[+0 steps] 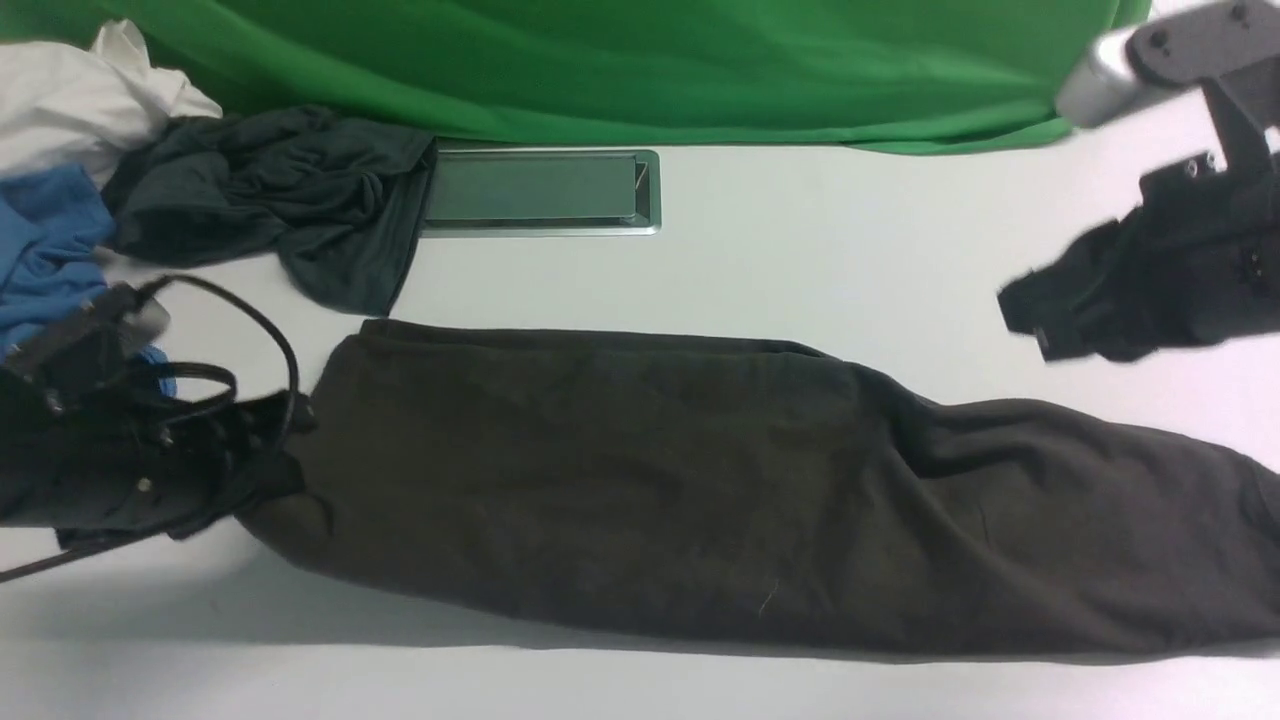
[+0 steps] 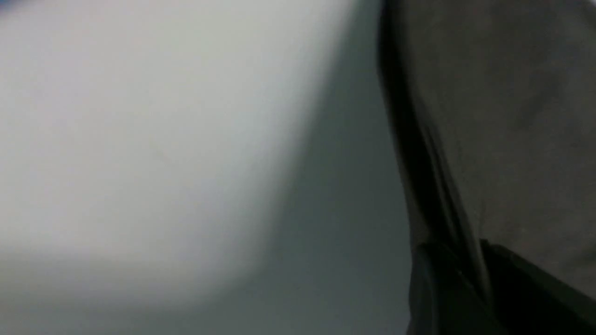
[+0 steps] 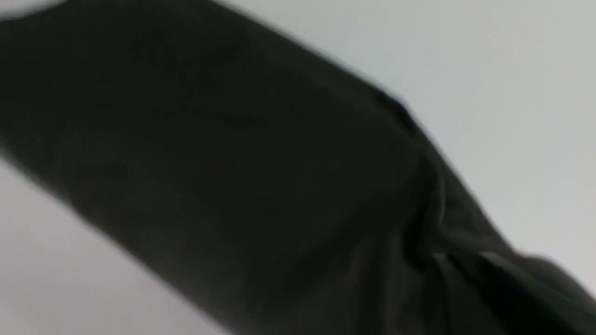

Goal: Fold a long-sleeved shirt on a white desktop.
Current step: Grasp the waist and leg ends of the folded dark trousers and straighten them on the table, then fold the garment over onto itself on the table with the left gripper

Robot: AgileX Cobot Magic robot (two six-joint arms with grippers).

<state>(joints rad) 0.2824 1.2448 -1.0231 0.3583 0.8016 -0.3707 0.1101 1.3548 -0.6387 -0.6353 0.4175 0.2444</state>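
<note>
The long-sleeved shirt (image 1: pixel 700 490) lies as a long dark brownish-black band across the white desktop (image 1: pixel 820 250), reaching the view's right edge; no logo shows. My left gripper (image 1: pixel 285 450) sits at its left end, which looks slightly lifted. In the left wrist view an edge of the shirt (image 2: pixel 512 116) runs between the two dark fingers of the left gripper (image 2: pixel 470 274), which are close together on it. My right gripper (image 1: pixel 1025 325) hangs blurred above the table behind the shirt's right part. The right wrist view shows the shirt (image 3: pixel 233 163) below the right gripper (image 3: pixel 465 284), whose jaws are too dark to read.
A bluish-charcoal garment (image 1: pixel 280 200), a blue shirt (image 1: pixel 45 250) and a white cloth (image 1: pixel 70 100) are heaped at the back left. The metal-framed hatch (image 1: pixel 540 190) sits by the green backdrop (image 1: pixel 640 60). A black cable (image 1: pixel 270 330) loops over the left arm.
</note>
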